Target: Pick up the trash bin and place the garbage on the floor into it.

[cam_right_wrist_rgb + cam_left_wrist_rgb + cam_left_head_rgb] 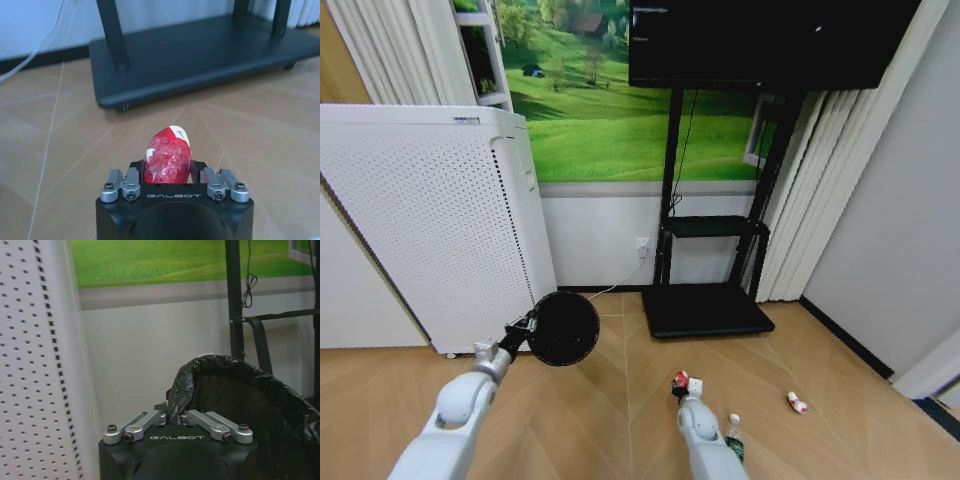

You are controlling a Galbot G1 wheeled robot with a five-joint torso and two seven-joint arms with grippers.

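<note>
My left gripper [528, 326] holds the black trash bin [563, 328] up off the floor, shut on its rim. In the left wrist view the left gripper [172, 416] pinches the liner-covered rim of the bin [235, 395]. Low at the centre, my right gripper [681, 385] is shut on a red piece of garbage [680, 379]; the right wrist view shows the crumpled red piece [167, 159] clamped in the right gripper [168, 172]. A small clear bottle with a green label [734, 436] lies beside my right arm. A red-and-white piece [797, 402] lies on the floor further right.
A tall white perforated appliance [430, 220] stands at left against the wall. A black TV stand [705, 308] with a flat base sits ahead, a white cable [620, 285] running to a wall socket. Wooden floor [590, 420] lies open between my arms.
</note>
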